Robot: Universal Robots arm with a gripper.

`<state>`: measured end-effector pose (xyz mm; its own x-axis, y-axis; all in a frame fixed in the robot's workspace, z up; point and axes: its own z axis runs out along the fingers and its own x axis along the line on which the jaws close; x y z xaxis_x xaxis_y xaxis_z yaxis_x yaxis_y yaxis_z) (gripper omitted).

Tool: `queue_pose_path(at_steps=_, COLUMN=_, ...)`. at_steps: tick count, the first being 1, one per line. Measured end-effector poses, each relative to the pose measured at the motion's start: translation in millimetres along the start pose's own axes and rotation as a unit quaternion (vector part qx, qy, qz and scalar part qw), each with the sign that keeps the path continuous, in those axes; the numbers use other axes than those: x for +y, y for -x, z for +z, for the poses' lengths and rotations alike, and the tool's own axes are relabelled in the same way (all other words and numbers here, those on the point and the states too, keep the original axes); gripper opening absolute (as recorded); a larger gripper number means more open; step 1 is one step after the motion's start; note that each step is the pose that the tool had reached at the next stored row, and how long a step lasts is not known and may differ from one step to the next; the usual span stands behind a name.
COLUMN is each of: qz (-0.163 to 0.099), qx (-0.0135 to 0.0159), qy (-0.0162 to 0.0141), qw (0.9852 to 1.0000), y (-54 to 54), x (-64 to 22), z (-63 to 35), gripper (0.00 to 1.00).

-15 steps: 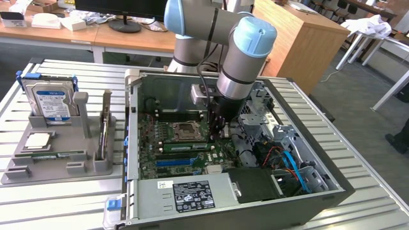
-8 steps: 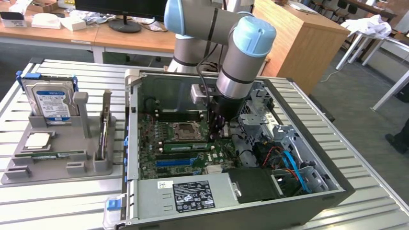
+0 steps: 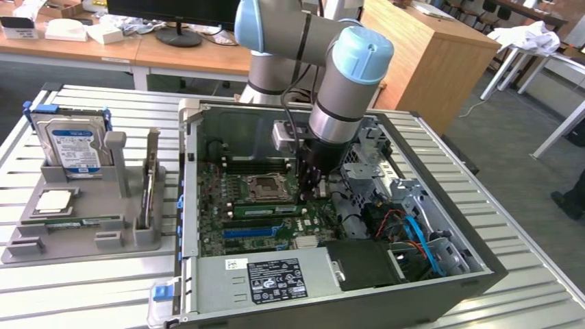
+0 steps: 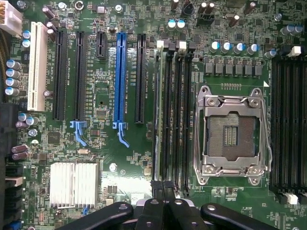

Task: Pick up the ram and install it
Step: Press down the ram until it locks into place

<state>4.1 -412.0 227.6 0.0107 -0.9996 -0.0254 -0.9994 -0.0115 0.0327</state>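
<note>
One grey holder (image 3: 82,229) sits at the exterior view's left, a hard drive (image 3: 73,147) with a blue-and-white label standing upright in it; beside it lies an open computer case (image 3: 274,284), its motherboard (image 3: 233,199) exposed. The ram (image 3: 265,209) – a narrow green stick – lies along a black memory slot just beside the empty CPU socket (image 3: 265,186); the wrist view shows it edge-on (image 4: 159,115), between the long expansion slots and the socket (image 4: 232,136). To the right, the robot arm (image 3: 343,89) reaches down into the case; the gripper (image 3: 309,197) stands at one end of the ram, its fingers drawn together (image 4: 163,211) – whether they pinch the stick cannot be told.
</note>
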Motion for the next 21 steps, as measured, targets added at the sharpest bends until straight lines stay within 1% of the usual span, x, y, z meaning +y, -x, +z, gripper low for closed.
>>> queue_pose_path(at_steps=21, qz=0.000, qx=-0.0006, qy=-0.0014, qw=1.0000, y=-0.1, x=-0.2, z=4.7, gripper=0.10)
